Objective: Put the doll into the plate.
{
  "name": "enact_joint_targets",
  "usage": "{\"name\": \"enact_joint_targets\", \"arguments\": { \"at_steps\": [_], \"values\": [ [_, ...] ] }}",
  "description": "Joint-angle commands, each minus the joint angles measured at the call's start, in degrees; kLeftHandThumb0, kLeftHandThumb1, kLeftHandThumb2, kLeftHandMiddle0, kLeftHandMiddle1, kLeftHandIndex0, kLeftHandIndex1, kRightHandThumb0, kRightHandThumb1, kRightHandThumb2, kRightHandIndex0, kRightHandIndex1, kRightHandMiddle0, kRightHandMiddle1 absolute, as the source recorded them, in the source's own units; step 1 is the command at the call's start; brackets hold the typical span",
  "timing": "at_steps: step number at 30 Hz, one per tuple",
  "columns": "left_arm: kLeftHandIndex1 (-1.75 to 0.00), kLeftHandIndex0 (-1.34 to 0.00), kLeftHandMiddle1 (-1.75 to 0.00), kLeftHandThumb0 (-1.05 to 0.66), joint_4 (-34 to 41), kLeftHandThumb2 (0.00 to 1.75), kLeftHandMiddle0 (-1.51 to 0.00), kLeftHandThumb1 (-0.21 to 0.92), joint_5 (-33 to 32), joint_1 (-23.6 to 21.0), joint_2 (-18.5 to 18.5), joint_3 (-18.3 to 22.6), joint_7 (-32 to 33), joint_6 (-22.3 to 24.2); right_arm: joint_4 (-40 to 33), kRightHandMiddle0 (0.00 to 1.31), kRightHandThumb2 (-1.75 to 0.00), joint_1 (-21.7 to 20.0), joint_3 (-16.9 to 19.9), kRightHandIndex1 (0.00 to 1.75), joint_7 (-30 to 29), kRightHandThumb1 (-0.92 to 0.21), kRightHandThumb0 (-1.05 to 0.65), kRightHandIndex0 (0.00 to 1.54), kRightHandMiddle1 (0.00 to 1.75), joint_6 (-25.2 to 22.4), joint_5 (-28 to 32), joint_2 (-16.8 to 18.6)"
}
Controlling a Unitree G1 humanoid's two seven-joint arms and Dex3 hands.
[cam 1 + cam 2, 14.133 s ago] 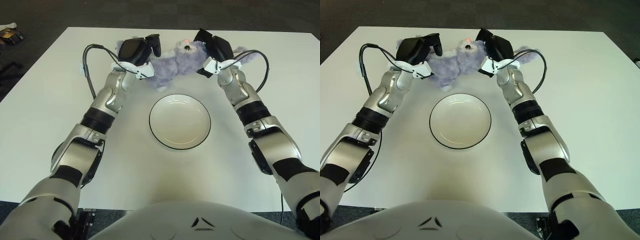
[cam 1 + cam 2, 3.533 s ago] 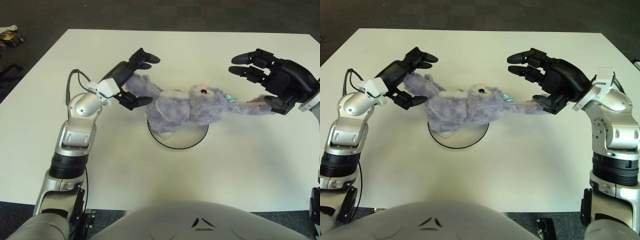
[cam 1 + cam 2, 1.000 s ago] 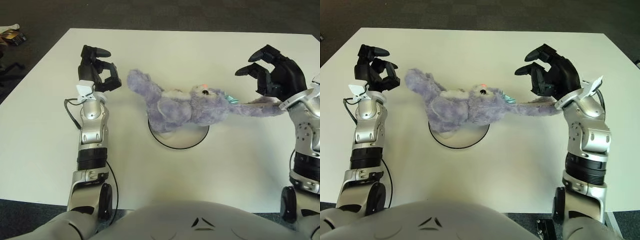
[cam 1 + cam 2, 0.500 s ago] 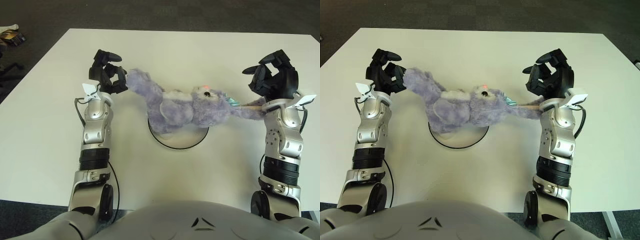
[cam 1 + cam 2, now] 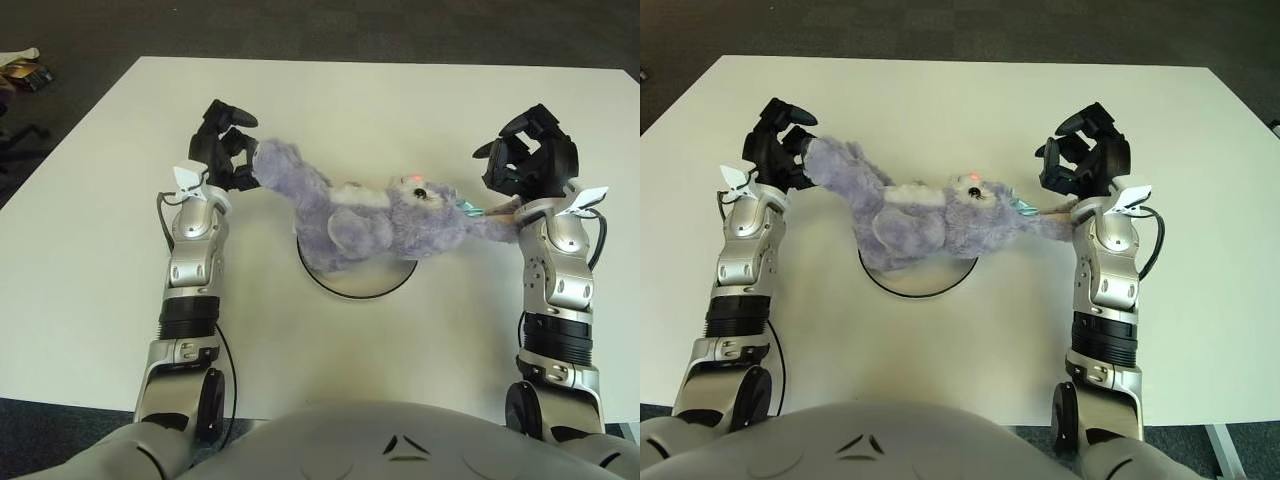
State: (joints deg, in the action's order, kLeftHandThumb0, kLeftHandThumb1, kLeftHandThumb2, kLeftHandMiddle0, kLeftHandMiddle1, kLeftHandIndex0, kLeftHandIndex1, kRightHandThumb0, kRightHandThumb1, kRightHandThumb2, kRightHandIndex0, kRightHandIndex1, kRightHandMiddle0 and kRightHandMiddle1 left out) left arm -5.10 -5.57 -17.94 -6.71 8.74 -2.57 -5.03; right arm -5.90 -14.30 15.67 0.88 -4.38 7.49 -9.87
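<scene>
White table [image 5: 90, 260] | doll [image 5: 370, 215] over plate [image 5: 360, 285] | left hand [image 5: 222, 148], right hand [image 5: 530, 160] at ends

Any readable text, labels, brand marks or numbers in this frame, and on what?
None can be read.
doll: no tag or lettering visible.
plate: plain, only a dark rim line.
left hand and right hand: white tabs at the wrists, no legible print.
Robot torso at the bottom edge: a small dark emblem, not lettering.

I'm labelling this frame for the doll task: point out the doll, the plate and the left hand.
doll [image 5: 385, 218]: left eye view, on its furry belly.
plate [image 5: 372, 284]: left eye view, on its near rim.
left hand [image 5: 222, 152]: left eye view, on the black palm.
</scene>
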Motion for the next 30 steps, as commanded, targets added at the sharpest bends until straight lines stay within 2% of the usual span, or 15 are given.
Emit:
{"name": "enact_joint_targets", "arguments": {
  "at_steps": [1, 9, 19, 30],
  "values": [
    [-1.63, -0.45, -1.75, -0.01, -0.96, 1.34, -0.68, 0.28, -0.1, -0.76, -0.29, -0.37, -0.81, -1.16, 1.18, 0.53, -1.23, -0.07, -0.4, 1.34, -0.23, -0.28, -0.01, 0.75, 1.75, 1.41, -0.61, -0.17],
    [-1.74, -0.48, -1.75, -0.01, -2.59, 1.32, -0.51, 0.32, -0.82, -0.95, 0.36, -0.44, -1.71, -2.18, 1.39, 0.54, -1.29, 0.76, -0.65, 1.3, -2.07, -0.22, 0.0, 0.83, 1.75, 2.35, -1.58, 0.57],
    [-1.75, -0.48, -1.75, -0.01, -4.13, 1.32, -0.5, 0.32, -0.77, -1.22, 0.59, -0.62, -1.6, -2.81, 0.17, 0.51, -1.3, 1.38, 0.08, 1.32, -4.55, -0.22, 0.0, 0.84, 1.75, -0.73, -1.06, 1.38],
    [-1.75, -0.47, -1.75, -0.01, -4.32, 1.3, -0.48, 0.34, -1.53, -1.14, 1.1, -0.54, -1.22, -0.85, -2.53, 0.53, -1.34, 2.66, 1.51, 1.35, -1.99, -0.19, 0.0, 0.86, 1.75, -1.97, 2.87, 0.61]
  ]
}}
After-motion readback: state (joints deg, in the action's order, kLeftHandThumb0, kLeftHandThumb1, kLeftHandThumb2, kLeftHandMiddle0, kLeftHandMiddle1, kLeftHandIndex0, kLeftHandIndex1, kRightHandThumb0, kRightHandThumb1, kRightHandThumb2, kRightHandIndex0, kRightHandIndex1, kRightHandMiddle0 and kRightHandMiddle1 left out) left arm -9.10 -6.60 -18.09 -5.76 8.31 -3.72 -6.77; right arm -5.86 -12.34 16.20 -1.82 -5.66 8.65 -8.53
